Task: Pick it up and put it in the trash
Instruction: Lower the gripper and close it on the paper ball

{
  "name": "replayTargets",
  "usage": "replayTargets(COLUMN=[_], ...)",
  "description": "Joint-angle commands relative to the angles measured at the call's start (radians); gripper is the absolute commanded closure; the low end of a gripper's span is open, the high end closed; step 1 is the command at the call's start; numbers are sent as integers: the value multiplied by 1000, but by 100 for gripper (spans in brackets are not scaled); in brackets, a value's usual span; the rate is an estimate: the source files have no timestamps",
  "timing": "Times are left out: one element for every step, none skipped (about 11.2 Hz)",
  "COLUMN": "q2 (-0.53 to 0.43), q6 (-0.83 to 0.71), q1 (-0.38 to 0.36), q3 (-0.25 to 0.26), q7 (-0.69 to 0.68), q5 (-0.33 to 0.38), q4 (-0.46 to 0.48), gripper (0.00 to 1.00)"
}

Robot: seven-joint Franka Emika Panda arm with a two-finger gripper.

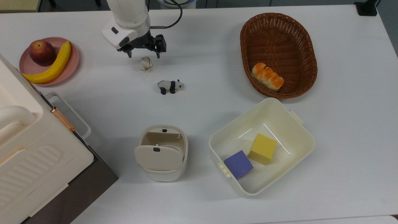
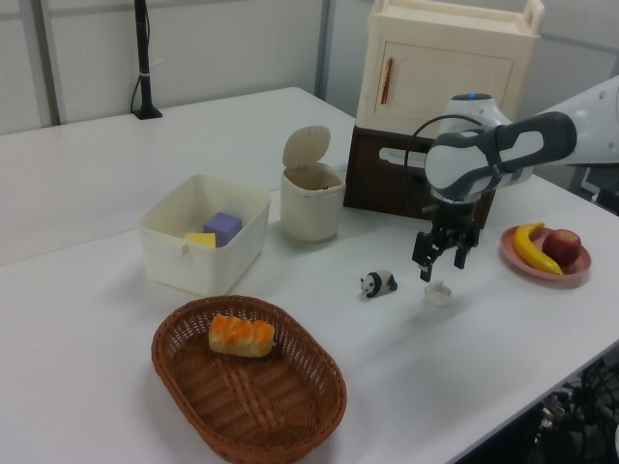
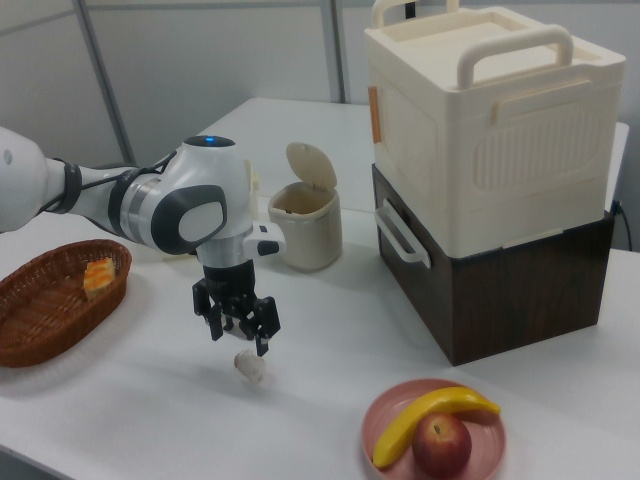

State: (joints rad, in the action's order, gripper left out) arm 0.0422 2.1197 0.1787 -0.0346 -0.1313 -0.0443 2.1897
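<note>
Gripper (image 1: 143, 56) poised over the paper ball (image 1: 145, 64), fingers spread and empty.
The ball lies just below them, seemingly slightly toward the panda (image 1: 170, 86); trash bin (image 1: 162, 153) well apart.

- The cream storage box (image 1: 34, 149) is cut off by the left and bottom edges in the top view.
- The wicker basket (image 3: 40, 300) runs off the left edge in the right view.
- The trash (image 2: 311, 203) hides its own inside in the left view.

one paper ball (image 1: 145, 63), one panda (image 1: 170, 86), two blocks (image 1: 238, 164), one banana (image 1: 53, 66), one apple (image 1: 41, 52), one bread (image 1: 267, 77)
</note>
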Motion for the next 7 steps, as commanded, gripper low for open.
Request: replayTargets(q2=[13, 28, 48, 65, 70, 79, 80], q6=[57, 86, 91, 106, 120, 120, 121], q1=[8, 8, 8, 8, 8, 10, 8], q3=[-11, -11, -11, -11, -11, -11, -11], q7=[19, 19, 19, 19, 19, 19, 19], q5=[-25, -29, -46, -60, -63, -63, -65], q4=[31, 31, 30, 28, 30, 28, 28], gripper=[0, 0, 0, 0, 0, 0, 0])
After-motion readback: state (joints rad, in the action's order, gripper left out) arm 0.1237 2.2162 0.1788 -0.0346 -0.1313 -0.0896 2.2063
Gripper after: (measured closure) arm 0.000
